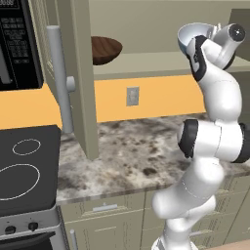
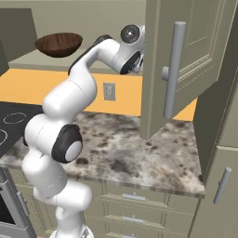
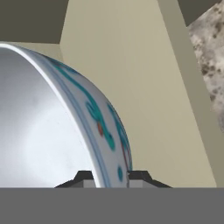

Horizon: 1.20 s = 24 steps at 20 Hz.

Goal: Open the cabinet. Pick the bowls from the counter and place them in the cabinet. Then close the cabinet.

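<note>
Nearby, brown bowl (image 1: 105, 49) inside cabinet (image 1: 146, 62), door (image 2: 179, 65) ajar beside arm

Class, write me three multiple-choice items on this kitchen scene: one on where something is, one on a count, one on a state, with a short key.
1. Where is the dark-brown wooden bowl?
A. On the stove top
B. On the cabinet shelf
C. On the counter

2. How many white rings are marked on the black stove top in the left base view?
A. Two
B. Four
C. Six

3. What is the claw doing?
A. Hanging open and empty
B. Shut on the rim of the white and blue bowl
C. Gripping the cabinet handle

Key: 1 B, it sits on the shelf inside the open cabinet, above the counter. 2 A, two rings show there. 3 B, the hand view shows a finger tip on each side of the bowl's rim.
</note>
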Tool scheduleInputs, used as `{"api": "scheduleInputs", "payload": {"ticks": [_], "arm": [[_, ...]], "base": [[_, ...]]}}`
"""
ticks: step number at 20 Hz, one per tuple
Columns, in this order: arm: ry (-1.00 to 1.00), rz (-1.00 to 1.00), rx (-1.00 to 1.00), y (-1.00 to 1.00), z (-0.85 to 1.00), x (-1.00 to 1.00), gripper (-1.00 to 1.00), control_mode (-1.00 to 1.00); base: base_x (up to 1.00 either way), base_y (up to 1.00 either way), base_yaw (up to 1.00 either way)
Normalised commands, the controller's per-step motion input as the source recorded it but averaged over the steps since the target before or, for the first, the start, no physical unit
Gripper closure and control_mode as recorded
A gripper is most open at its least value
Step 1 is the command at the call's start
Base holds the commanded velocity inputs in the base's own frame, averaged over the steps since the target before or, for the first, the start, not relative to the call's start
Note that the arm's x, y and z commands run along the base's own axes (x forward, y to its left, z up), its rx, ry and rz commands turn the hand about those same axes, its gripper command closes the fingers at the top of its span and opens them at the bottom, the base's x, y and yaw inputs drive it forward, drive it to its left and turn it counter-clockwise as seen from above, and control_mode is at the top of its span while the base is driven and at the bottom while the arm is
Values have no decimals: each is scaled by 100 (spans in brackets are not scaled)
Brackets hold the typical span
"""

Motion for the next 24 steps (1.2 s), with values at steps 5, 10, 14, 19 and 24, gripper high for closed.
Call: {"api": "scheduleInputs", "payload": {"ticks": [5,10,14,19,24], "arm": [[0,0,0,0,-1,13,100,-100],[0,0,0,0,-7,19,100,-100],[0,0,0,0,-9,22,100,-100],[0,0,0,0,-6,17,100,-100],[-2,0,0,0,-5,9,-100,-100]], "base": [[0,0,0],[0,0,0],[0,0,0],[0,0,0],[0,0,0]]}}
